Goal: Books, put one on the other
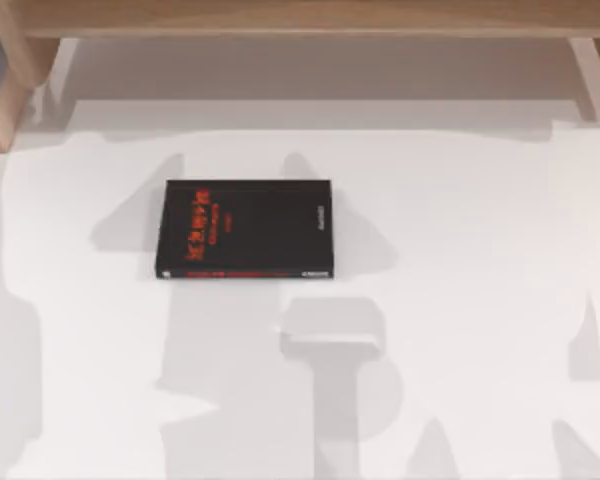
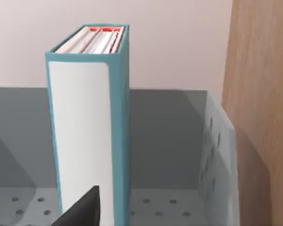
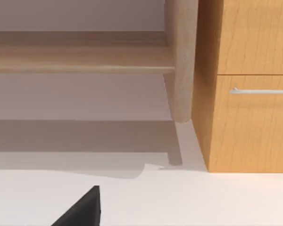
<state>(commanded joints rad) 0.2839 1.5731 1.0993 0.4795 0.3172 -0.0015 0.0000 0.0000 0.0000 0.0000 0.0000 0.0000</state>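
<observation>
Black book (image 1: 245,229) with red lettering lies flat on white table (image 1: 460,330), left of centre. Teal book (image 2: 92,122) stands upright in grey perforated bin (image 2: 217,146), beside wooden panel (image 2: 262,94); left gripper finger (image 2: 82,209) close before it. Right gripper finger (image 3: 80,209) over table, facing wooden drawer cabinet (image 3: 247,94). Cannot tell whether either gripper is apart or together.
</observation>
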